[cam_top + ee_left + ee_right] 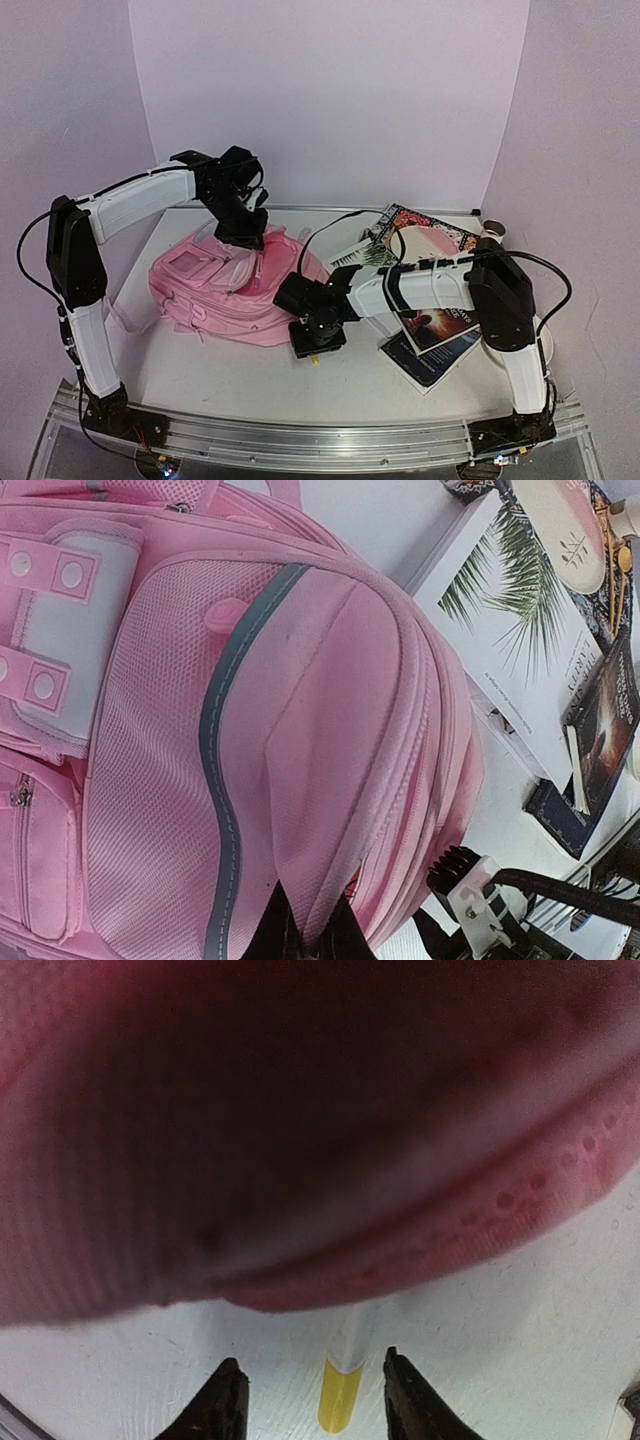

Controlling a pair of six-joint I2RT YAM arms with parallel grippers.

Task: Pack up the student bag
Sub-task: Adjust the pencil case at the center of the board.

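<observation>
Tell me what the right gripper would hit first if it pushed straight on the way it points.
The right gripper straddles a thin yellow-tipped stick; straight on, it would probably meet the edge of the soft pale-pink fabric backpack first, though depth is unclear.

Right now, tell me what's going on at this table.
The left gripper is shut on a fold of the pink student bag, which lies on the table. The right gripper sits low at the bag's near edge, jaws open either side of a yellow-tipped stick half hidden under the bag. Some books lie beside it, unpacked.
</observation>
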